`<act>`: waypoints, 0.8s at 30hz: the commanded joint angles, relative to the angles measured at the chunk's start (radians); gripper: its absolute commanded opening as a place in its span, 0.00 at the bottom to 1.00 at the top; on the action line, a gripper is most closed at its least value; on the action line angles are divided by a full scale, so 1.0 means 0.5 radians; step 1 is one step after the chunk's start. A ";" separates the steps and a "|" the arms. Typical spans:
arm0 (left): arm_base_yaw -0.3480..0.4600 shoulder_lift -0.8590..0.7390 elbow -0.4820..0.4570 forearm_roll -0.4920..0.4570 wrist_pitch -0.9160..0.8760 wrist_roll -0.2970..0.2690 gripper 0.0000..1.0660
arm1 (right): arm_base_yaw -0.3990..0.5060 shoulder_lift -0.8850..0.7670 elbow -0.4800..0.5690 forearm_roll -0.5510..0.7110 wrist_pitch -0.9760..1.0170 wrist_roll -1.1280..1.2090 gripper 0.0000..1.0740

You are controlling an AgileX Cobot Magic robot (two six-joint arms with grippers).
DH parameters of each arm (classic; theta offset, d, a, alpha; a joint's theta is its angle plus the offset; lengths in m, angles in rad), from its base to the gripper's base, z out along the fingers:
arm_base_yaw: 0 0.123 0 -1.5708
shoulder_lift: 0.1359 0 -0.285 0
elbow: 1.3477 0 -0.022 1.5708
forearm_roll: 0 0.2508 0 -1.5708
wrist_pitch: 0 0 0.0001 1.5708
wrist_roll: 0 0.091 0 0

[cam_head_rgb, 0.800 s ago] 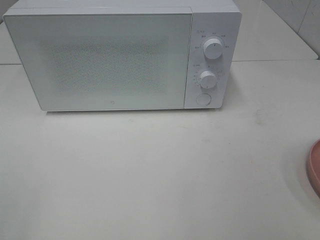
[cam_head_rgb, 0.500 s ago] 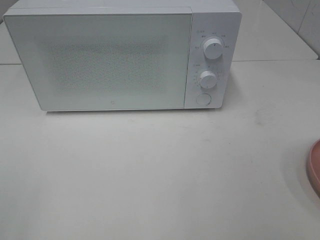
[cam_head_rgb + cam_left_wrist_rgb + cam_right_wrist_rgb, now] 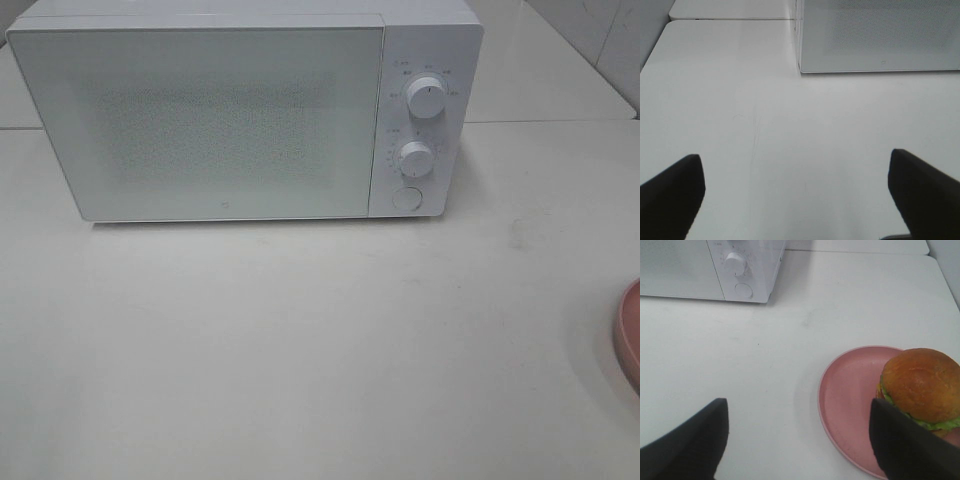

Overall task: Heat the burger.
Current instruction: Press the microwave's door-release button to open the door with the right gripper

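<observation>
Kitchen-like setting: white microwave (image 3: 240, 115) on a white table (image 3: 300, 350), pink plate (image 3: 850, 400) nearby.

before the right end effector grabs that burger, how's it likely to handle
The burger is stacked in layers, with lettuce frilling out under the bun, so a squeeze would probably compress it or shift the layers. Its domed bun looks glossy, so a grip high up may slip. On the smooth pink plate, a push would likely slide it.
</observation>
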 commanded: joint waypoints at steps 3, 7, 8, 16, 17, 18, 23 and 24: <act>-0.010 -0.046 0.006 -0.006 -0.030 -0.006 0.85 | -0.008 0.154 -0.050 0.008 -0.098 -0.026 0.70; -0.010 -0.046 0.006 -0.006 -0.030 -0.006 0.85 | -0.008 0.252 -0.048 0.008 -0.180 -0.028 0.70; -0.010 -0.046 0.006 -0.006 -0.030 -0.006 0.85 | -0.008 0.252 -0.048 0.008 -0.180 -0.028 0.70; -0.010 -0.046 0.006 -0.006 -0.030 -0.006 0.85 | -0.008 0.468 -0.048 0.008 -0.436 -0.028 0.70; -0.010 -0.046 0.006 -0.006 -0.030 -0.006 0.85 | -0.008 0.468 -0.048 0.008 -0.436 -0.028 0.70; -0.010 -0.046 0.006 -0.006 -0.030 -0.006 0.85 | -0.008 0.496 -0.048 0.008 -0.462 -0.028 0.70; -0.010 -0.046 0.006 -0.006 -0.030 -0.006 0.85 | -0.008 0.640 -0.048 0.008 -0.608 -0.028 0.70; -0.010 -0.046 0.006 -0.006 -0.030 -0.006 0.85 | -0.008 0.674 -0.048 0.008 -0.640 -0.028 0.70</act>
